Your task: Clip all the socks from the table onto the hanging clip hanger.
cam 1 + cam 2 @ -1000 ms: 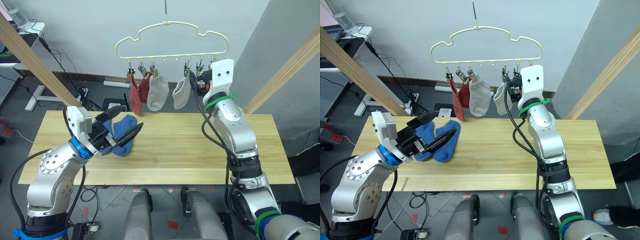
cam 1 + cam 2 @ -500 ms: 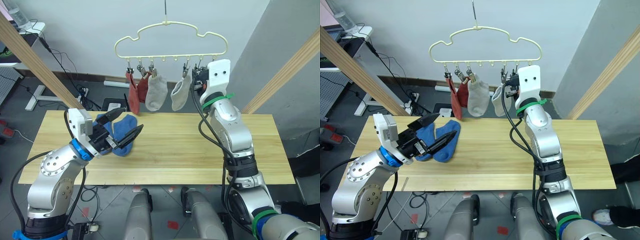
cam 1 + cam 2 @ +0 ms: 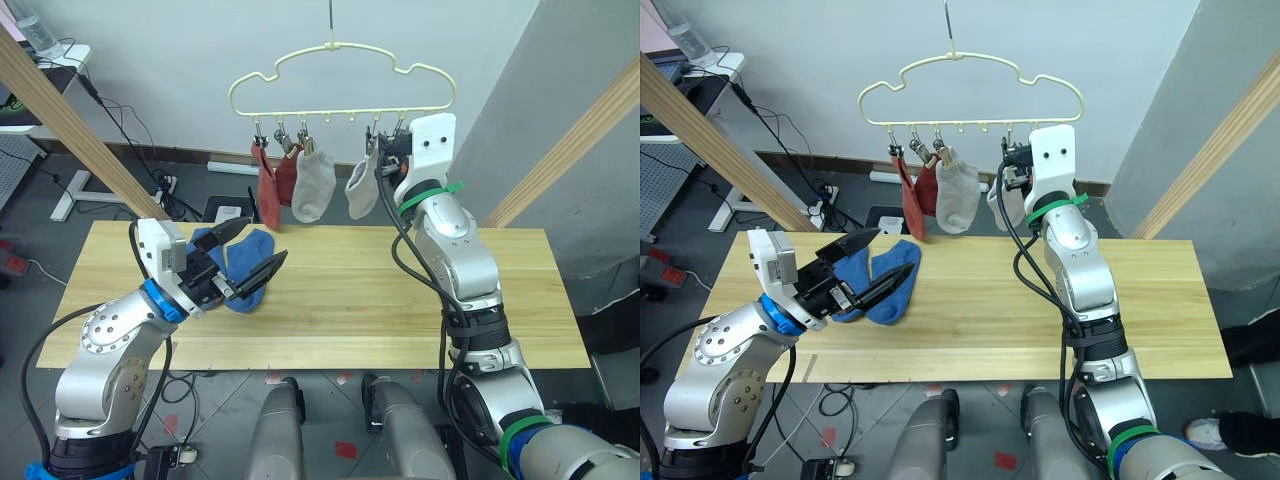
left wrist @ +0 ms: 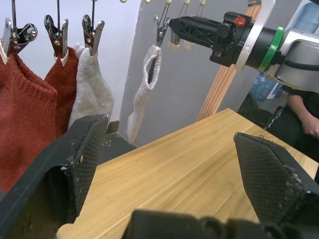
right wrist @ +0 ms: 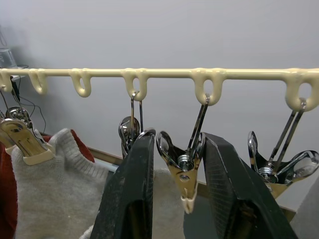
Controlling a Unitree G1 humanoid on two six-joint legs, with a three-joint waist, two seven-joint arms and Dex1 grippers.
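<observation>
The pale-yellow clip hanger (image 3: 340, 70) hangs above the table's (image 3: 400, 310) far edge. Two rust-red socks (image 3: 268, 188) and two light grey socks (image 3: 316, 188) (image 3: 362, 188) hang from its clips. Two blue socks (image 3: 243, 262) lie on the table at the left. My left gripper (image 3: 252, 250) hovers open well above the table, holding nothing. My right gripper (image 5: 180, 144) is raised to the hanger's row of clips, part open, its fingers (image 5: 132, 189) on either side of an empty metal clip (image 5: 183, 167) just right of the second grey sock.
Slanted wooden poles stand at the left (image 3: 70, 130) and right (image 3: 580, 140) of the table. Cables and a desk (image 3: 45, 60) lie behind at the left. A seated person (image 4: 305, 112) shows beyond the table's right end. The table's middle and right are bare wood.
My right gripper has shifted a little to the left along the row of clips, and the nearest grey sock has swung slightly. The left gripper has hardly moved.
</observation>
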